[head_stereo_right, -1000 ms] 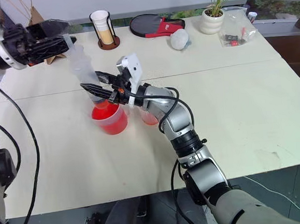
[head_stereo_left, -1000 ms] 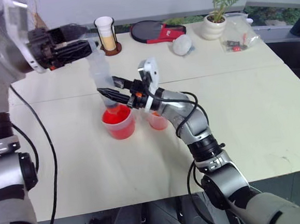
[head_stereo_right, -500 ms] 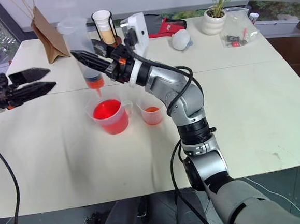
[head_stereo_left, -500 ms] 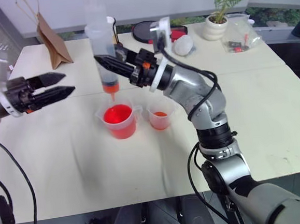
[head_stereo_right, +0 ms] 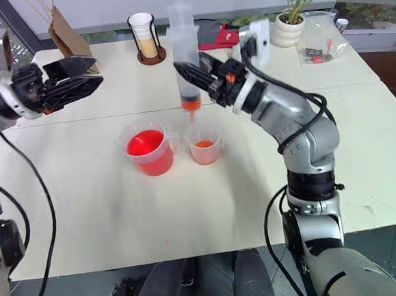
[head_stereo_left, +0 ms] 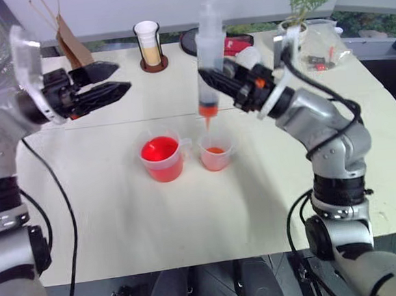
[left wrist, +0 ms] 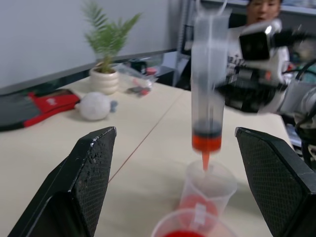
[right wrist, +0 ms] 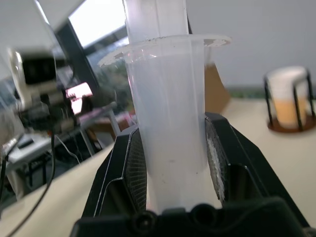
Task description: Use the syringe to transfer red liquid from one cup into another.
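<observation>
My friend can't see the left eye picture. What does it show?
The right claw holds a big clear syringe upright, its tip over the smaller cup. A bigger cup of red liquid stands beside it; the left claw is open.

Bright, even daylight, seemingly from windows along the upper edge; soft shadows on the table [head_stereo_left: 190, 217]; the syringe [left wrist: 210, 89] is motion-blurred.

Office: pale table [head_stereo_left: 362, 142], potted plant [head_stereo_left: 286, 24], windows.
</observation>
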Controlling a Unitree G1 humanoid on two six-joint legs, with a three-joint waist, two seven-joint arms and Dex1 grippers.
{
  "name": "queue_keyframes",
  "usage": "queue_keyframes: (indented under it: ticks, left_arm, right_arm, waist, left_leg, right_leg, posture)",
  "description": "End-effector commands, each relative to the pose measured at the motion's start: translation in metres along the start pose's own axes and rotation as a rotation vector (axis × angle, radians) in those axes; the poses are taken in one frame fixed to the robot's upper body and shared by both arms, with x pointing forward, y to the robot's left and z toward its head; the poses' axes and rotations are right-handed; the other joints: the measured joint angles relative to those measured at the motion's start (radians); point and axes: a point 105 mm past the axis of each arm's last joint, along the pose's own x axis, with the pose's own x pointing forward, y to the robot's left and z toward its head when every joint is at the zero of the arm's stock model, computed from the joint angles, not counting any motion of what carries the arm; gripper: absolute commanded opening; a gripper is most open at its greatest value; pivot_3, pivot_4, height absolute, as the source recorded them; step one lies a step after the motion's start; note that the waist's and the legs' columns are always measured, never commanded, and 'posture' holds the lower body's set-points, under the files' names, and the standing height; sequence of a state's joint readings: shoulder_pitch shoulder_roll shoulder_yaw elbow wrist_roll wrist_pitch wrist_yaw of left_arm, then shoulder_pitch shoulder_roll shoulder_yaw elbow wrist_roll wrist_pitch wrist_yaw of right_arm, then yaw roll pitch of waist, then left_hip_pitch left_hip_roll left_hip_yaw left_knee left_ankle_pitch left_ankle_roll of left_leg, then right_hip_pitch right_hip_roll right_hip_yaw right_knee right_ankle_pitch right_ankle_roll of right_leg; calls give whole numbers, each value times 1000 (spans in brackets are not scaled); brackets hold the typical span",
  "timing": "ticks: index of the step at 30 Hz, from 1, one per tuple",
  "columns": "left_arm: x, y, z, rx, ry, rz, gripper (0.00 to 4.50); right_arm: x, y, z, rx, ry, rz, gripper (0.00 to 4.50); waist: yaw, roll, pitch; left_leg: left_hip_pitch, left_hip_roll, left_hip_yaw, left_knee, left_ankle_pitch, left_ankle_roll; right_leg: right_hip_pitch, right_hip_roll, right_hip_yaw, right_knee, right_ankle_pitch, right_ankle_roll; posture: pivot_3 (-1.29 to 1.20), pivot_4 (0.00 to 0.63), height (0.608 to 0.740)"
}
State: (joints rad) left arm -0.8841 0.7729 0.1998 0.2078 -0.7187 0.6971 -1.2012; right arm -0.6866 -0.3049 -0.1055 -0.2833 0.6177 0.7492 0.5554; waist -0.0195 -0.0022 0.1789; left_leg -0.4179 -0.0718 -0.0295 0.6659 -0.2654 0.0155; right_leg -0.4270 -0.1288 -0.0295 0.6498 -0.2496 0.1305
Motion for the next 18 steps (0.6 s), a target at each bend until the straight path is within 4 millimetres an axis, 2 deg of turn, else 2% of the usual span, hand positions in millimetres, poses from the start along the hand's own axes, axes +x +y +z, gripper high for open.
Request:
queue_keyframes:
  ticks: [1, 7, 10, 18]
  left_arm:
    - [15, 0, 15, 59, -32, -58, 3978]
    - [56, 5, 32, 123, -92, -147, 3978]
    - [72, 14, 29, 160, -83, -142, 3978]
    - [102, 15, 22, 167, -107, -195, 3978]
  right_arm:
    - [0, 11, 7, -67, -39, 16, 1311]
    - [-3, 8, -5, -76, -28, -21, 1311]
    - [-4, 9, -7, -77, -31, -27, 1311]
    - [-5, 12, -7, -97, -33, -39, 1311]
  waist:
    - [0, 0, 0]
    - [6, -1, 0]
    - [4, -1, 0]
    - [1, -1, 1]
  left_leg:
    - [0, 0, 0, 0, 0, 0]
    - [0, 0, 0, 1, 0, 1]
    - [0, 0, 0, 2, 0, 1]
    - [0, 0, 0, 1, 0, 1]
  right_leg:
    - [0, 0, 0, 0, 0, 0]
    - [1, 0, 0, 0, 0, 0]
    - [2, 0, 0, 0, 0, 0]
    - [1, 1, -1, 0, 0, 0]
  posture:
    - [0, 150, 740]
    - [0, 150, 740]
    - [0, 150, 740]
    - [0, 150, 740]
